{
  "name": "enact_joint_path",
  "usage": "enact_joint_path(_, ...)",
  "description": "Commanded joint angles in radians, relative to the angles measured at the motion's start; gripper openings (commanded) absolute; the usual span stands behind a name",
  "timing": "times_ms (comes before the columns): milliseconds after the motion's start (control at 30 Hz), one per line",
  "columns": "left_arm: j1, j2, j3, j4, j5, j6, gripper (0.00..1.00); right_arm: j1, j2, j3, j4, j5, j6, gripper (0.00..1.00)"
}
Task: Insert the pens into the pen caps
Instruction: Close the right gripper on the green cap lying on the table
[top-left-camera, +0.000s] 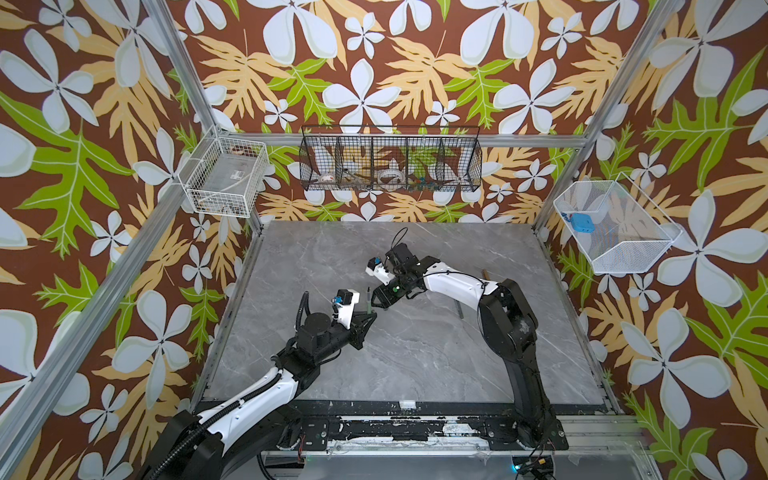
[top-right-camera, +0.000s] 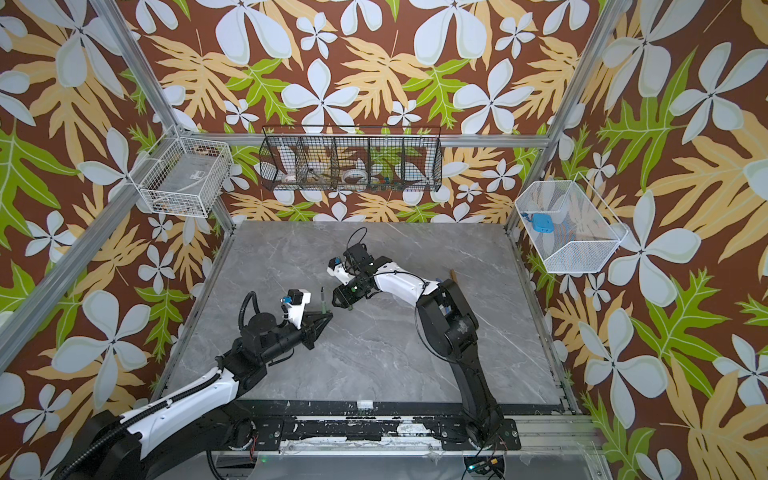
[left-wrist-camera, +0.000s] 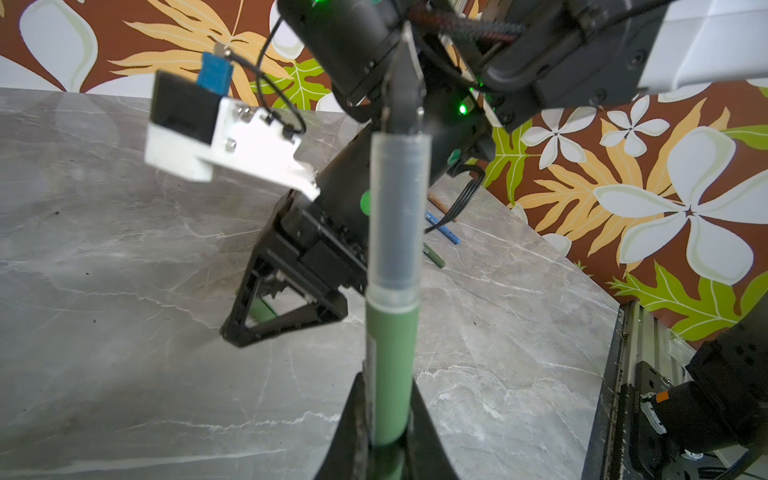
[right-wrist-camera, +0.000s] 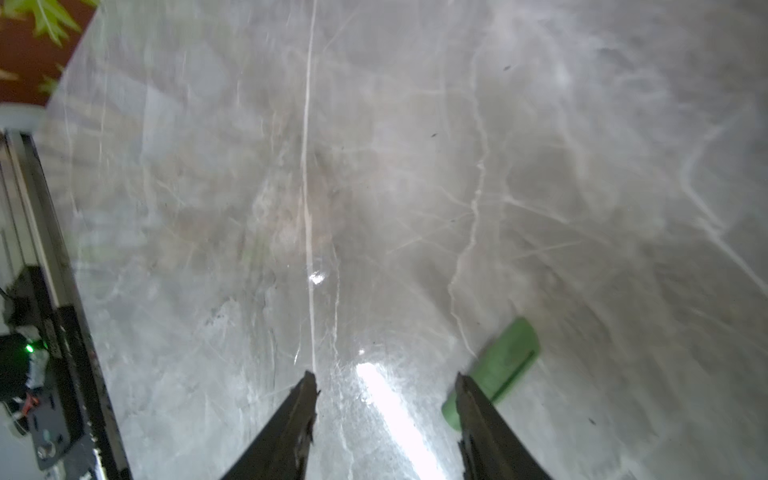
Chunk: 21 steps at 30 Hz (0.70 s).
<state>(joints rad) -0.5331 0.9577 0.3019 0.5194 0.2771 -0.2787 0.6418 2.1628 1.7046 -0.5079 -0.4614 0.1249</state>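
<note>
My left gripper (left-wrist-camera: 388, 380) is shut on a dull green pen (left-wrist-camera: 390, 332), which stands upright with its dark pointed tip (left-wrist-camera: 401, 83) upward. Both top views show this pen (top-left-camera: 368, 299) (top-right-camera: 322, 299) rising from the left gripper (top-left-camera: 370, 316) near the table's middle. Just beyond it, my right gripper (top-left-camera: 380, 301) (right-wrist-camera: 384, 377) points down at the table, open, with nothing between its fingers. A green pen cap (right-wrist-camera: 498, 365) lies flat on the table outside one right finger, partly hidden behind it. An orange-brown pen (left-wrist-camera: 438, 201), a blue pen (left-wrist-camera: 442, 228) and another green pen (left-wrist-camera: 434, 255) lie beyond the right arm.
The grey marble table (top-left-camera: 415, 365) ends in a black rail (top-left-camera: 415, 428) at the front. A black wire basket (top-left-camera: 390, 164) hangs on the back wall, with white wire baskets at the left (top-left-camera: 224, 174) and right (top-left-camera: 615, 226). The orange-brown pen (top-left-camera: 485, 272) lies near the right arm's elbow.
</note>
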Motion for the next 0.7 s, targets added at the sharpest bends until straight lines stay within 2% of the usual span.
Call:
enact_joint_path(0,0.001,-0.005,0.003,0.011,-0.01,0.012,0.0,-0.01,-0.005,0.003,-0.043,0.123,0.148,0.55)
enact_joint_path(33,0.001,-0.004,0.002,0.013,-0.008,0.012,0.0,-0.011,0.003,0.019,-0.073,0.156,0.153,0.55)
enact_joint_path(167,0.001,0.006,0.005,0.016,0.002,0.009,0.0,0.004,0.025,0.057,-0.094,0.136,0.162,0.56)
enact_joint_path(400,0.001,0.009,0.004,0.018,0.009,0.008,0.0,0.033,0.091,0.157,-0.22,0.259,0.184,0.57)
enact_joint_path(667,0.001,0.012,-0.001,0.035,0.018,0.002,0.0,0.047,0.117,0.162,-0.211,0.299,0.221,0.52)
